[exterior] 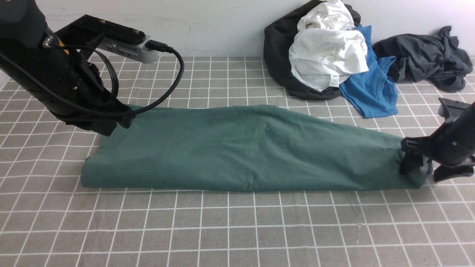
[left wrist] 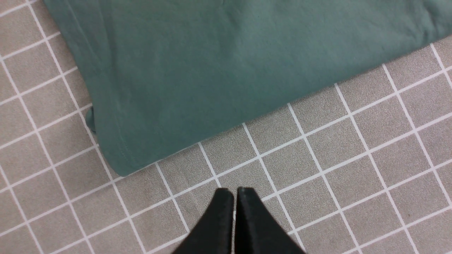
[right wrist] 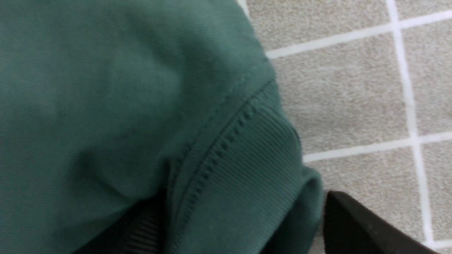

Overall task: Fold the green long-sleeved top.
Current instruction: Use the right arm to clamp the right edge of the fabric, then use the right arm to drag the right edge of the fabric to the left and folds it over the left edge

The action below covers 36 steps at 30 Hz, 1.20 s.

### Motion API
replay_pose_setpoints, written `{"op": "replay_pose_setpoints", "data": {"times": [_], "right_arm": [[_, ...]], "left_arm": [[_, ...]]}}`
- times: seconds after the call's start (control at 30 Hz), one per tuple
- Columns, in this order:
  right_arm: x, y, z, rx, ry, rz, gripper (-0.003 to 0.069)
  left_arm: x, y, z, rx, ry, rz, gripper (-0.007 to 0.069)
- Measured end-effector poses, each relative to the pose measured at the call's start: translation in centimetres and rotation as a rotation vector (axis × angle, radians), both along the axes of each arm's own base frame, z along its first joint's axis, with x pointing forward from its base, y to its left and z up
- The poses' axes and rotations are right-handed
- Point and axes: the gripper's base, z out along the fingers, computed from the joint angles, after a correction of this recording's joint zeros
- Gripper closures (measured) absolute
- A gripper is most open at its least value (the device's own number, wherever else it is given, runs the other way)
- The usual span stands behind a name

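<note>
One green long-sleeved top [exterior: 237, 148], left pincer [left wrist: 235, 192] closed nearby, right pincer [exterior: 423, 173] open astride cuff [right wrist: 247, 158].

One green long-sleeved top [exterior: 237, 148]. One blue shirt [exterior: 374, 92]. Two dark pieces: one black garment [exterior: 276, 63], one grey garment [exterior: 423, 55]. White cloth [exterior: 326, 55]: one piece or two, I cannot tell. Two arms: left arm [exterior: 55, 81], right arm [exterior: 454, 144]. One checked counter [exterior: 237, 230].

Soft even light; rt wrist blurry.
</note>
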Motion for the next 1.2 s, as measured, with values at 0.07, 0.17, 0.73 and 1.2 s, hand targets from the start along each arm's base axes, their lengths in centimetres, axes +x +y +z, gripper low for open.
{"op": "replay_pose_setpoints", "data": {"times": [0.07,0.17,0.73,1.2], "right_arm": [[0.1,0.5,0.0,0.000,-0.002,0.013,0.0151],[0.1,1.0,-0.1,-0.002,-0.003,0.026,0.0231],[-3.5,-2.8,9.8,-0.323,-0.093,0.093,0.0647],[-5.0,6.6,23.9,-0.178,-0.490,0.308,0.0648]], "left_arm": [[0.0,0.0,0.0,0.000,0.000,-0.001,0.0631],[0.0,0.0,0.0,0.000,-0.001,-0.001,0.0631],[0.0,0.0,0.0,0.002,0.000,-0.002,0.0631],[0.2,0.0,0.1,-0.003,-0.025,0.000,0.0631]]}}
